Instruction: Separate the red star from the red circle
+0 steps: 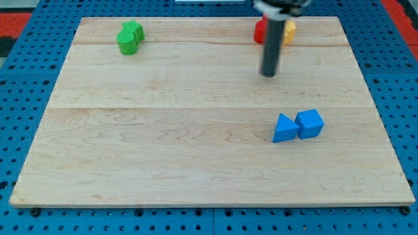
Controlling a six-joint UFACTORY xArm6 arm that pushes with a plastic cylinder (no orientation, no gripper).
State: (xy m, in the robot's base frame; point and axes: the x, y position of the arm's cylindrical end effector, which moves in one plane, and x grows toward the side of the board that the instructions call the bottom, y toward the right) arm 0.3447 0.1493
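So far I am judging the separation as not visibly done, though I cannot confirm it: the rod is standing in front of the red pieces at the view's top right and hiding most of them. Going from the view's left, I am seeing two green blocks (130, 38) pressed together near the top left corner of the board (163, 150), their shapes too blurred to call. Further right, my tip (269, 74) is sweeping low over the wood just below the red block (260, 31), well apart from everything else. Only one patch of red is showing, so I cannot tell the red star from the red circle, nor whether they are touching. A yellow block (289, 30) is peeking out just beside the rod's right. Lower right, a blue triangle (283, 128) is touching a blue cube (309, 123). I am working with a bare rod, so nothing opens or closes. Counting: two green, one red visible, one yellow, two blue.
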